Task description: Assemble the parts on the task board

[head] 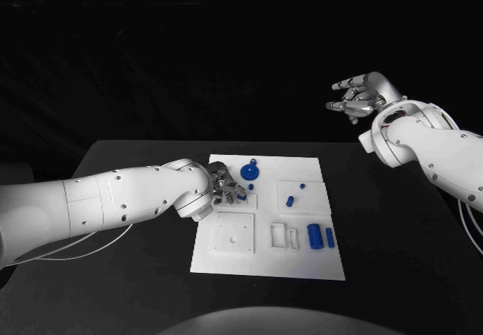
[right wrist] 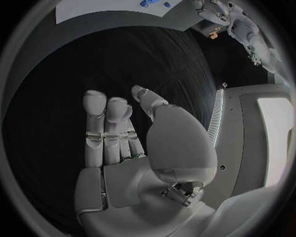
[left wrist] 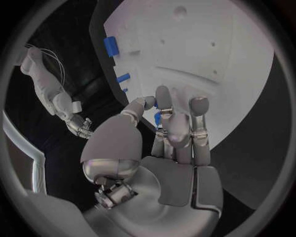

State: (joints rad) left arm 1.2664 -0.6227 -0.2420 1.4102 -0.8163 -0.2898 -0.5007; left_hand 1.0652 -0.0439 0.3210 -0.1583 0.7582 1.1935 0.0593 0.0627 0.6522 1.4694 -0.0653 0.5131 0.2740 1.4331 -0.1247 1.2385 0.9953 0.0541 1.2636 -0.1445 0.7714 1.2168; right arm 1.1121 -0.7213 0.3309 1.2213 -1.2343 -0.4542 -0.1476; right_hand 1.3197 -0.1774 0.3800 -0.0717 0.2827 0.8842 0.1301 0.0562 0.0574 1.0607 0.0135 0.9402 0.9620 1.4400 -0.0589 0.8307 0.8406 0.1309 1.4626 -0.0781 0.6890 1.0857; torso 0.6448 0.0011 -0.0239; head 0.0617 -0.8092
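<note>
While pinching a small blue part (left wrist: 158, 117) (mostly hidden), left robot hand (head: 227, 184) over task board (head: 302, 258), right robot hand (head: 363, 94) partly open, raised.

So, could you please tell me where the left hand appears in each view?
Head view: left hand over the task board's far-left part, among blue parts.
Left wrist view: it fills the middle, fingertips at a small blue part.
Right wrist view: at the rim, beside the board.
Shared landmark: the white board.

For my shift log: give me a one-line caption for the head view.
Left hand works at a blue part on the white task board; right hand is raised, partly open, beyond the table.
</note>
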